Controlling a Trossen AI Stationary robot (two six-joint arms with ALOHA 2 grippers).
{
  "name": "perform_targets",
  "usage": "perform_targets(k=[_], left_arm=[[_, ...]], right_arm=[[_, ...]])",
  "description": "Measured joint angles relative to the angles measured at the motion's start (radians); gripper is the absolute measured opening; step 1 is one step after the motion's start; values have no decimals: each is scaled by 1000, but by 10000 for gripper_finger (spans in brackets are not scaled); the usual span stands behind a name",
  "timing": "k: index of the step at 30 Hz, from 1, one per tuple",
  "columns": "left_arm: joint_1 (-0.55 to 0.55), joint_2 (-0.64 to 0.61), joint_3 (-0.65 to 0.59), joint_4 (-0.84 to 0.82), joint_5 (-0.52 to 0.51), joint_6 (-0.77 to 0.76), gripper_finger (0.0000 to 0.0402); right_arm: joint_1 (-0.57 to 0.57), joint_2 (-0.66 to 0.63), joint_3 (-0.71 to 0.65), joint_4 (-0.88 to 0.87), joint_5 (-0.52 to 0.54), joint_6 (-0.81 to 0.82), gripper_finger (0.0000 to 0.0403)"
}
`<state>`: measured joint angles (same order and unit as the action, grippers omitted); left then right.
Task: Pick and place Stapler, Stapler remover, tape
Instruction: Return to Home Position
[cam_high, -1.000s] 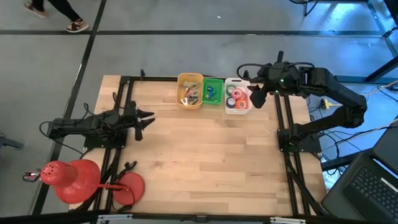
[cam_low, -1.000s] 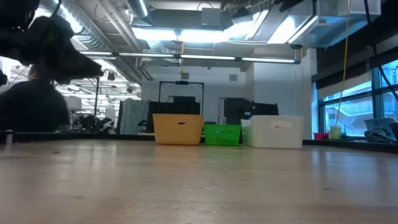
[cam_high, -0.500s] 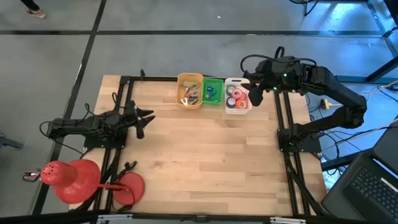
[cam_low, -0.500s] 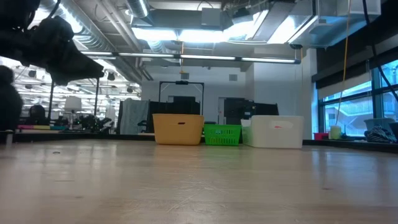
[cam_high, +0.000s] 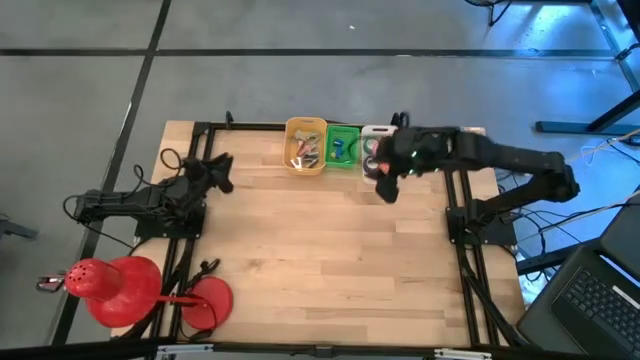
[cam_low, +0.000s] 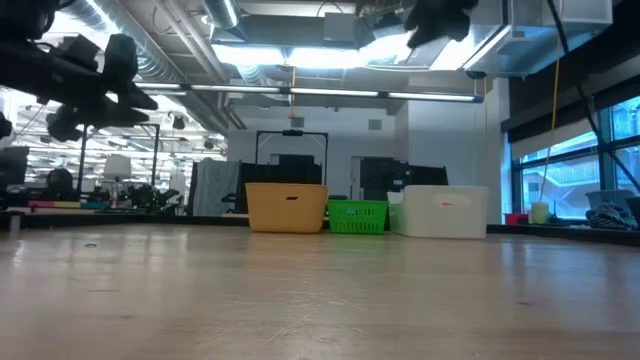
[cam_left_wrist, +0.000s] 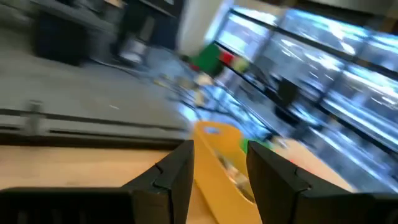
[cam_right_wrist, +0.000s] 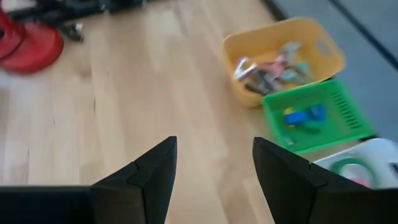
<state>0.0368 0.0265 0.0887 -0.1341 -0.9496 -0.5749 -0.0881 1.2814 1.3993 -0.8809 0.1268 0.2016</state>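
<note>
Three bins line the worktop's (cam_high: 330, 260) far edge in the high view. The right gripper (cam_high: 385, 186) hangs just before the white bin (cam_high: 370, 152), the left gripper (cam_high: 220, 168) well apart. In the low view both arms sit high above the boards. Each wrist view shows spread, empty fingers, and the right one shows tape (cam_right_wrist: 348, 167) inside the white bin. Homing cleanly probably means lifting clear of the bins before swinging away.
</note>
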Motion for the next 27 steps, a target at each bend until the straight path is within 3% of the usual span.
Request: perform_targets(k=[4, 9, 17, 27], left_arm=[[0, 0, 0, 1, -99, -4, 137], [0, 0, 0, 1, -93, -6, 139], [0, 0, 0, 2, -71, -7, 141], [0, 0, 1, 2, -70, -6, 141]], right_arm=[[51, -1, -120, 92, 0, 20, 212], [85, -3, -234, 133, 0, 33, 184], [131, -64, -434, 233, -2, 112, 20], [156, -441, -795, 673, -120, 115, 4]])
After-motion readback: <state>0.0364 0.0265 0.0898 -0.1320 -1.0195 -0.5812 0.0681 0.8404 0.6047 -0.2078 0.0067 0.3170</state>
